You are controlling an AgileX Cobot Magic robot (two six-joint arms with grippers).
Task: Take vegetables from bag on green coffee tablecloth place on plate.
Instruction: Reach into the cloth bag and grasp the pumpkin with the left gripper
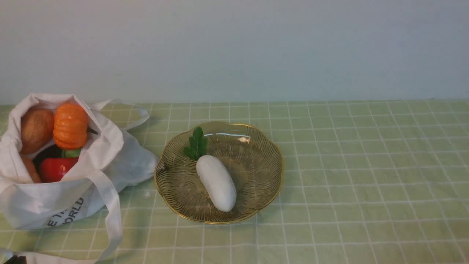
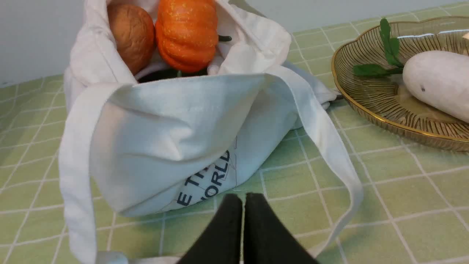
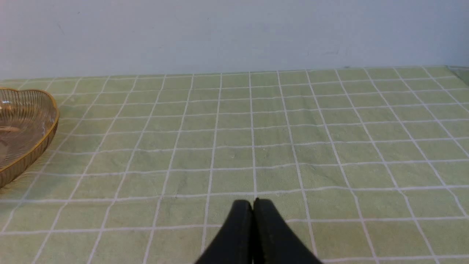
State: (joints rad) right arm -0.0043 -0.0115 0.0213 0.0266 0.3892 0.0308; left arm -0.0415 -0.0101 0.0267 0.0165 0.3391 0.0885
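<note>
The white bag (image 1: pixel 55 198) lies open at the left on the green checked tablecloth (image 1: pixel 366 165). Inside it show an orange pumpkin (image 1: pixel 70 125), a brown round vegetable (image 1: pixel 36 129), a red pepper (image 1: pixel 56 168) with a green piece (image 1: pixel 71 153), and another brown one (image 1: pixel 31 169). The amber plate (image 1: pixel 256 146) sits in the middle and holds a white radish (image 1: pixel 217 183) with green leaves (image 1: pixel 197 143). My left gripper (image 2: pixel 243 198) is shut and empty, low in front of the bag (image 2: pixel 176 135). My right gripper (image 3: pixel 253 203) is shut and empty over bare cloth, right of the plate (image 3: pixel 40 143).
A grey wall (image 1: pixel 234 47) runs along the back of the table. The bag's long strap (image 1: pixel 113 216) trails forward over the cloth near the front left, and it also shows in the left wrist view (image 2: pixel 329 146). A dark bit of my left arm (image 1: pixel 14 259) shows at the bottom left corner.
</note>
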